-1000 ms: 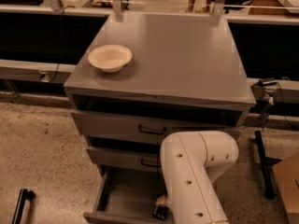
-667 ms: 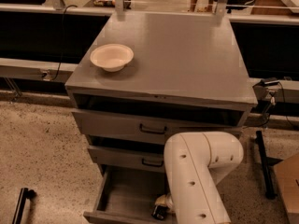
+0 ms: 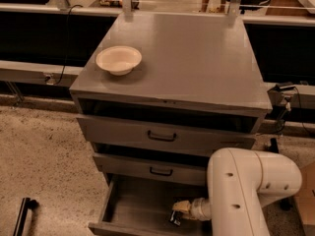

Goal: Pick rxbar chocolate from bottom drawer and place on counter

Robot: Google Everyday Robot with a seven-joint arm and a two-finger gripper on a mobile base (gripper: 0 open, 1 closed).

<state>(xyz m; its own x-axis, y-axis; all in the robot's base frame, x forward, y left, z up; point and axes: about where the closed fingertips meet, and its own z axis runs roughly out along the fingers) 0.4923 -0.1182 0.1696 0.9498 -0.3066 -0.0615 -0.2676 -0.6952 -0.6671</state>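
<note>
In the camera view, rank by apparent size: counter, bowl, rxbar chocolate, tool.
1. counter
2. bowl
3. tool, inside the bottom drawer, and rxbar chocolate by its tip: both small and alike, so unranked.

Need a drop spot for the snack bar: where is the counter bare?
The counter is bare everywhere right of the bowl near its left edge. Crowded: right half of the bottom drawer, where the gripper sits by the rxbar chocolate.

Smooth, faintly glossy grey metal counter (image 3: 197,58) and bottom drawer (image 3: 135,205); glossy white arm (image 3: 241,191), gripper (image 3: 178,209) inside that drawer.
</note>
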